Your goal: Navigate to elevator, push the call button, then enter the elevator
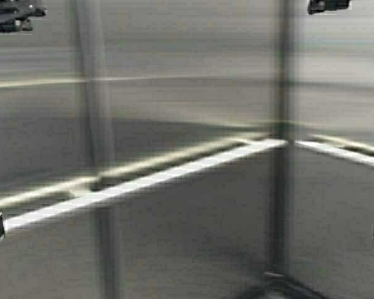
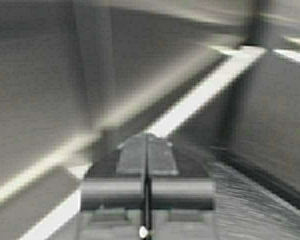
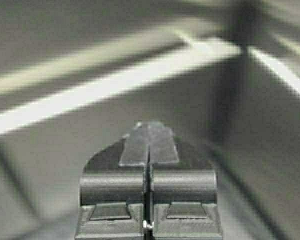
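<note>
Steel elevator (image 1: 193, 237) walls fill the high view on every side, meeting at a dark corner seam right of centre. The handrail (image 1: 143, 184) runs bright across the left wall into that corner and carries on along the right wall. Left gripper (image 2: 146, 142) points at the rail, jaws pressed together, empty. Right gripper (image 3: 149, 131) faces the corner, jaws together too.
</note>
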You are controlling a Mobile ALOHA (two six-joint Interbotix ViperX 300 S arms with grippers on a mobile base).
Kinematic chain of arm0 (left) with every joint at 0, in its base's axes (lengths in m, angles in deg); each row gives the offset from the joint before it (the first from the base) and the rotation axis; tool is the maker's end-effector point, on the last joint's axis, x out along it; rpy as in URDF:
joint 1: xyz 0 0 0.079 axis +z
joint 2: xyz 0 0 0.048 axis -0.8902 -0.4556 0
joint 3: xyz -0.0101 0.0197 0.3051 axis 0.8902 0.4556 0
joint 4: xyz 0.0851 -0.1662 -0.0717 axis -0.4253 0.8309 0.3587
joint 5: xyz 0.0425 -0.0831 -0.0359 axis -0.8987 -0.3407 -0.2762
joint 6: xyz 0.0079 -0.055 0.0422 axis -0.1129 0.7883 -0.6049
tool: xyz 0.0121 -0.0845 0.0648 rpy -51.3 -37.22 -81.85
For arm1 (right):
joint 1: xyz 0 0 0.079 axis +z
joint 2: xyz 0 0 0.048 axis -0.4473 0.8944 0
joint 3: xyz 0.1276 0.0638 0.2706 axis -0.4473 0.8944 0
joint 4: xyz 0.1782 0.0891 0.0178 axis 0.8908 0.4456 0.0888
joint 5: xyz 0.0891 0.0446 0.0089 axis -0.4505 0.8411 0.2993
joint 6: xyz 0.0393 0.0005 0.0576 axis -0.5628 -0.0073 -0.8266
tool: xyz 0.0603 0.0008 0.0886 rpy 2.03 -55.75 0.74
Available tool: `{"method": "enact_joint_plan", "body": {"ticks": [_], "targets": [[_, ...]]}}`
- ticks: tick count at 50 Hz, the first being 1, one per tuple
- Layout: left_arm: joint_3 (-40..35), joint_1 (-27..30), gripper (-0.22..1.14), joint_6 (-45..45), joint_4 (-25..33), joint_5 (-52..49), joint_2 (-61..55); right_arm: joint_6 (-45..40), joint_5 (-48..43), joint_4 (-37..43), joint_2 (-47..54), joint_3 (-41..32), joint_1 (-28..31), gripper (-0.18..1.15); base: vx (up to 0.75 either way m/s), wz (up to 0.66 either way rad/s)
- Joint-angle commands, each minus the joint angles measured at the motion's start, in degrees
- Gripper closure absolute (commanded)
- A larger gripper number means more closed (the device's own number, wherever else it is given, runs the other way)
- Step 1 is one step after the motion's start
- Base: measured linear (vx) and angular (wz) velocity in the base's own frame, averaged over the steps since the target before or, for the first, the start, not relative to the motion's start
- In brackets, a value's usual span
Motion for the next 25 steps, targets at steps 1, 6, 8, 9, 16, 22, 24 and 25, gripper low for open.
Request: {"method": "enact_joint_plan", "body": {"ticks": [1,6,8,9,16,22,24,25], "targets": [[-0.7,0.0,0.89,-0.1,-0.1,0.4,-0.1,0.0,-1.8,0.2,-0.4,-0.6,1.4,0.92,0.04,0.68],[-1.2,-0.1,0.89,-0.1,-0.1,0.4,-0.1,0.0,-2.5,0.3,-0.4,-1.0,1.9,0.92,0.04,0.67],[-1.3,0.0,0.89,-0.1,-0.1,0.5,-0.2,0.0,-2.7,0.3,-0.4,-1.1,1.9,0.92,0.03,0.67],[-1.4,-0.1,0.89,-0.1,-0.1,0.4,-0.2,0.0,-2.7,0.3,-0.4,-1.1,1.9,0.92,0.03,0.68],[-1.8,-0.1,0.89,0.4,-0.1,1.0,-0.2,0.1,-2.8,0.3,-0.4,-1.4,1.9,0.92,0.04,0.67],[-1.8,-0.1,0.89,0.6,-0.1,1.0,-0.2,0.2,-2.9,0.2,-0.4,-1.6,1.9,0.92,0.03,0.58],[-1.8,0.0,0.89,0.6,-0.1,1.0,-0.4,0.2,-2.9,0.2,-0.4,-1.6,1.9,0.92,0.03,0.53],[-1.8,-0.1,0.89,0.6,-0.1,1.0,-0.4,0.2,-2.9,0.3,-0.4,-1.6,1.9,0.92,0.03,0.53]]}}
